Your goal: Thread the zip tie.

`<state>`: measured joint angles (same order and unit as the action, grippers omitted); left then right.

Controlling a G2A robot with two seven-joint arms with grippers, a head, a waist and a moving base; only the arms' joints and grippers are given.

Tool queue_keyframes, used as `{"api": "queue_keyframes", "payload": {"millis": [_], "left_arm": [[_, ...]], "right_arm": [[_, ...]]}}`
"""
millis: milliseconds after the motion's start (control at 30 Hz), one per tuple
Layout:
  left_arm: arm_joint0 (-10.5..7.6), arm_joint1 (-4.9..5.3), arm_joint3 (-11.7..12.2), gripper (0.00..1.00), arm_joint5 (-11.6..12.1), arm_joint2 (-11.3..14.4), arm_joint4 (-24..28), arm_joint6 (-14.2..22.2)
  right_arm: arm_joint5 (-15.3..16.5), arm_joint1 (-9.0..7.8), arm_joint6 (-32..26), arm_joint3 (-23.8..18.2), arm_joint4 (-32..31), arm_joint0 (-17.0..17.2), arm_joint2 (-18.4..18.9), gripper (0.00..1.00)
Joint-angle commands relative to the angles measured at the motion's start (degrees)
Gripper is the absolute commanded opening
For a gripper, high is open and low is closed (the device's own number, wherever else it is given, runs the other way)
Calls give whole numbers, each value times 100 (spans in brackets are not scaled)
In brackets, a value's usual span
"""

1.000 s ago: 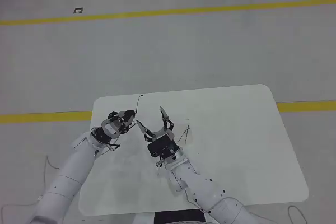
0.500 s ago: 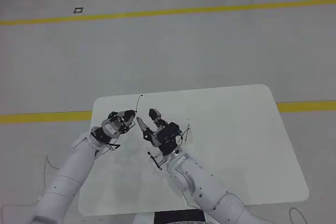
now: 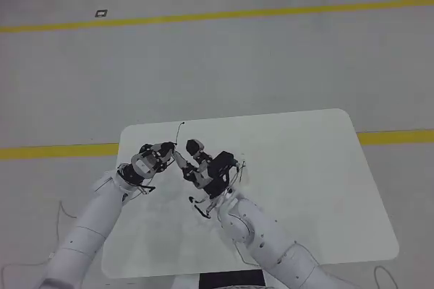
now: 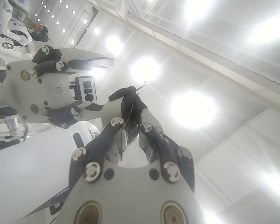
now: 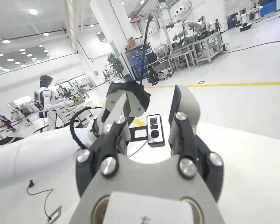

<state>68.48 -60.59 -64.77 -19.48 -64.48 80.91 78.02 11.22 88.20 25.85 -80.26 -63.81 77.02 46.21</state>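
Note:
A thin black zip tie (image 3: 180, 133) stands up from my left gripper (image 3: 164, 152), which is shut on its lower end; in the left wrist view the tie (image 4: 130, 109) runs between the black-wrapped fingertips (image 4: 127, 93). My right gripper (image 3: 187, 154) is open just beside the left one, over the white table (image 3: 311, 180). In the right wrist view its jaws stand wide apart, and the right gripper (image 5: 149, 97) has the left gripper's black tips (image 5: 133, 92) next to one finger. The tie (image 5: 145, 47) rises from those tips.
A second thin black tie (image 3: 240, 168) lies on the table just right of the right wrist, partly hidden by it. The table's right half and near side are bare. Yellow floor lines (image 3: 50, 151) run beyond the table.
My right gripper has turned and moved left, closing up to the left gripper and the tie. The left gripper and its tie have stayed where they were.

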Motion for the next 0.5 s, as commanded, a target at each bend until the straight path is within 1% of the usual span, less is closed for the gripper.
{"api": "queue_keyframes", "payload": {"millis": [0,133,333,467], "left_arm": [[0,0,0,0,0,0,0,0],[0,0,0,0,0,0,0,0],[0,0,0,0,0,0,0,0],[0,0,0,0,0,0,0,0]], "right_arm": [[59,6,-23,29,59,-34,11,34],[183,22,-64,69,156,-97,15,31],[311,40,-100,115,237,-146,6,31],[333,47,-93,131,213,-163,5,25]]}}
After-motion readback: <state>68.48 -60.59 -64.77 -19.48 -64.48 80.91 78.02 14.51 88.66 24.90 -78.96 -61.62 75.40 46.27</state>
